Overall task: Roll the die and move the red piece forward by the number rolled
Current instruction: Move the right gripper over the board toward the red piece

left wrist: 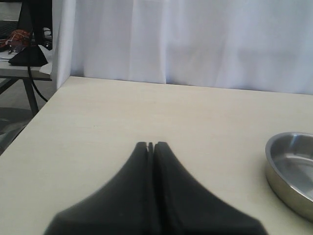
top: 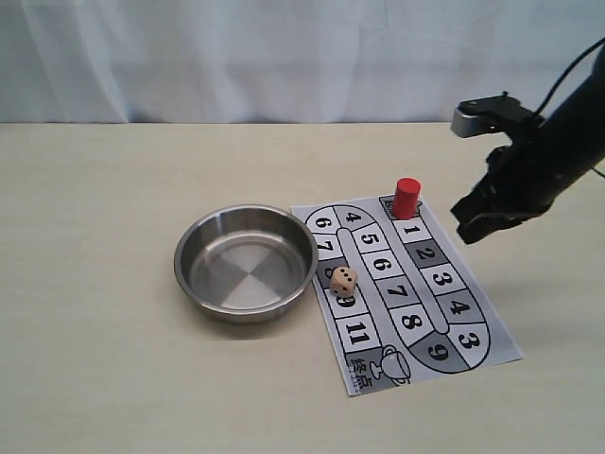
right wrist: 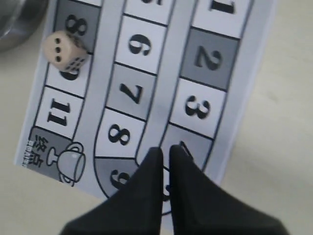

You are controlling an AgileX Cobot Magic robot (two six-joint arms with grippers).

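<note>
Hovering beside the board (top: 378, 374), right gripper (top: 470, 222) is staying-free pinched closed, empty; die (top: 343, 280) is lying rolled on the board, red piece (top: 407, 197) sitting unmoved on its start.

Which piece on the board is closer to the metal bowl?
The die, beside the bowl; the red piece stands farther off, by square 1.
</note>
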